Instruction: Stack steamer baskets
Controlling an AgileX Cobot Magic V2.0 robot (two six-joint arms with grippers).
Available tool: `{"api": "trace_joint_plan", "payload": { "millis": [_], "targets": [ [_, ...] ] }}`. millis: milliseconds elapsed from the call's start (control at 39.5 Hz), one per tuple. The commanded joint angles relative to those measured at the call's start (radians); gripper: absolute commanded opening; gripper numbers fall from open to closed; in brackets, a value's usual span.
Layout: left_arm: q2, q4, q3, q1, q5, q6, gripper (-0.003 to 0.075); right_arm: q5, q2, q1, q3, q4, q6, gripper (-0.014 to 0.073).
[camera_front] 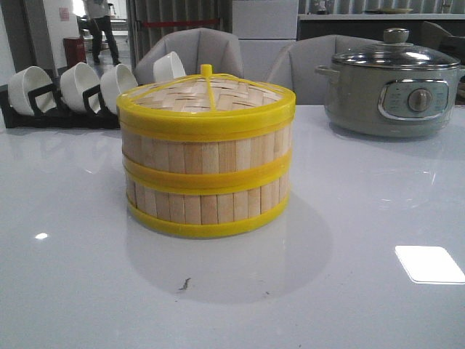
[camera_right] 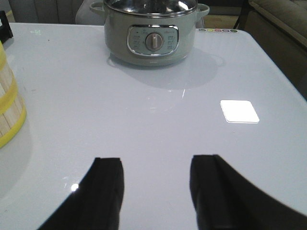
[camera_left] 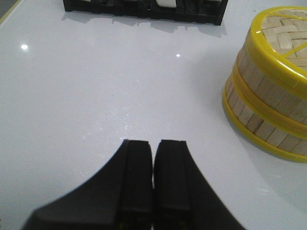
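Two steamer baskets stand stacked in the middle of the white table: the upper basket (camera_front: 207,149) sits squarely on the lower basket (camera_front: 207,203). The woven yellow-rimmed lid (camera_front: 207,98) rests on top. The stack also shows in the left wrist view (camera_left: 268,96) and its edge in the right wrist view (camera_right: 8,110). My left gripper (camera_left: 153,143) is shut and empty over bare table, apart from the stack. My right gripper (camera_right: 156,163) is open and empty over bare table. Neither gripper shows in the front view.
A grey glass-lidded electric pot (camera_front: 396,91) stands at the back right. A black rack with white bowls (camera_front: 65,91) stands at the back left. Grey chairs stand behind the table.
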Motion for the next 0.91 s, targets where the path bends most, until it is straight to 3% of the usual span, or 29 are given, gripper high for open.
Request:
{"api": "trace_joint_plan", "payload": {
  "millis": [0, 177, 228, 329, 355, 406, 887],
  "targets": [
    [-0.002, -0.007, -0.027, 0.002, -0.081, -0.006, 0.0085, -0.120, -0.007, -0.006, -0.020, -0.003, -0.009, 0.0432],
    [-0.002, -0.007, -0.027, 0.002, -0.081, -0.006, 0.0085, -0.120, -0.016, -0.006, -0.020, -0.003, -0.009, 0.0398],
    [-0.002, -0.007, -0.027, 0.002, -0.081, -0.006, 0.0085, -0.120, -0.016, -0.006, -0.020, -0.003, -0.009, 0.0328],
    [-0.002, -0.007, -0.027, 0.002, -0.081, -0.006, 0.0085, -0.113, -0.016, -0.006, -0.020, -0.003, -0.009, 0.0052],
    [-0.002, -0.007, -0.027, 0.002, -0.081, -0.006, 0.0085, -0.110, -0.016, -0.006, -0.020, -0.003, -0.008, 0.0040],
    [-0.002, -0.007, -0.027, 0.002, -0.081, -0.006, 0.0085, -0.109, -0.016, -0.006, -0.020, -0.003, -0.008, 0.0080],
    [-0.002, -0.007, -0.027, 0.002, -0.081, -0.006, 0.0085, -0.074, -0.016, -0.006, -0.020, -0.003, -0.008, 0.0067]
  ]
}}
